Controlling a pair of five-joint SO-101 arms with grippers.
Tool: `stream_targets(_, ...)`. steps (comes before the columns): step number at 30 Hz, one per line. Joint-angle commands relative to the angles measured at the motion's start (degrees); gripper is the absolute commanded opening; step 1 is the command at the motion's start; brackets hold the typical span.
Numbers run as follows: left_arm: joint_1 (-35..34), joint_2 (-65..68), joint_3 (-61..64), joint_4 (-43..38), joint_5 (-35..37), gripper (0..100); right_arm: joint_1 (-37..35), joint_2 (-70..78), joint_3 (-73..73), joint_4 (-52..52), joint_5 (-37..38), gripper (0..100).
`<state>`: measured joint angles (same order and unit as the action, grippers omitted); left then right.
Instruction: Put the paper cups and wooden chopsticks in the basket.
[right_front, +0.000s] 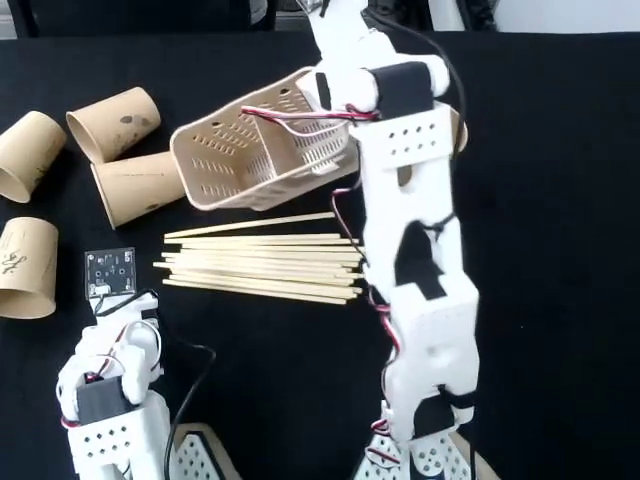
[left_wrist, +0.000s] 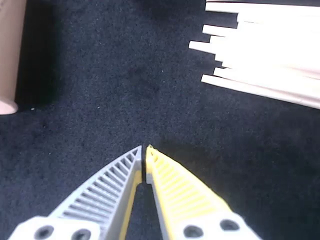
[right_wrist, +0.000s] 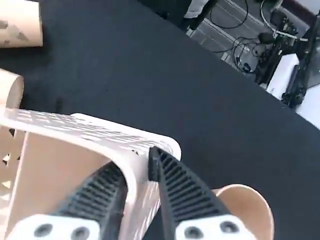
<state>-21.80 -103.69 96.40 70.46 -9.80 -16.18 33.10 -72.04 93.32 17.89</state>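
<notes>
High view, basket: the cream perforated plastic basket (right_front: 240, 155) sits tilted over the black table (right_front: 560, 250). One end meets the wrist of the white right arm (right_front: 410, 250).
High view, cups: four brown paper cups (right_front: 113, 122) lie on their sides at the table's left part, none in the basket. One is just beside the basket's lower end. A sliver of a fifth cup (right_front: 460, 130) shows behind the right arm.
High view, chopsticks: the bundle of pale wooden chopsticks (right_front: 260, 262) lies flat on the table, close under the basket and beside the right arm.
High view, board: a small black square circuit board (right_front: 110, 272) lies between the chopsticks and a cup, just ahead of the white left arm (right_front: 105, 395).
Left wrist view, jaws: the left gripper (left_wrist: 145, 150) has its grey and yellow fingers pressed together tip to tip with nothing between them, above bare table.
Left wrist view, surroundings: chopstick ends lie near on one side and a cup's edge on the other, both apart from the fingers.
Right wrist view, jaws: the right gripper (right_wrist: 137, 167) has its black fingers clamped on the basket's wall at a rim corner.
Right wrist view, cups: one cup lies on the table close beside the gripper, and two more lie beyond the basket.
</notes>
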Motion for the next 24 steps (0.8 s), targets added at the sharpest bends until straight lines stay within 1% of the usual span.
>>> stream_targets(1, 0.2, -0.3, 1.0, 0.2, 0.0, 3, 0.9, 1.7, -7.0, -0.7, -3.1, 1.2)
stream_targets(9, 0.2, -0.3, 1.0, 0.2, 0.0, 3, 1.1, 6.5, -8.7, -0.7, -9.8, 1.2)
stream_targets(12, 0.2, -0.3, 1.0, 0.2, 0.0, 3, 1.8, 6.7, -8.7, -0.6, -11.8, 1.2)
stream_targets(20, 0.2, -0.3, 1.0, 0.2, 0.0, 3, 2.9, 6.3, -6.9, 0.3, -14.0, 1.2)
stream_targets(24, 0.2, -0.3, 1.0, 0.2, 0.0, 3, 2.8, 4.6, -6.5, 3.3, -17.4, 1.2)
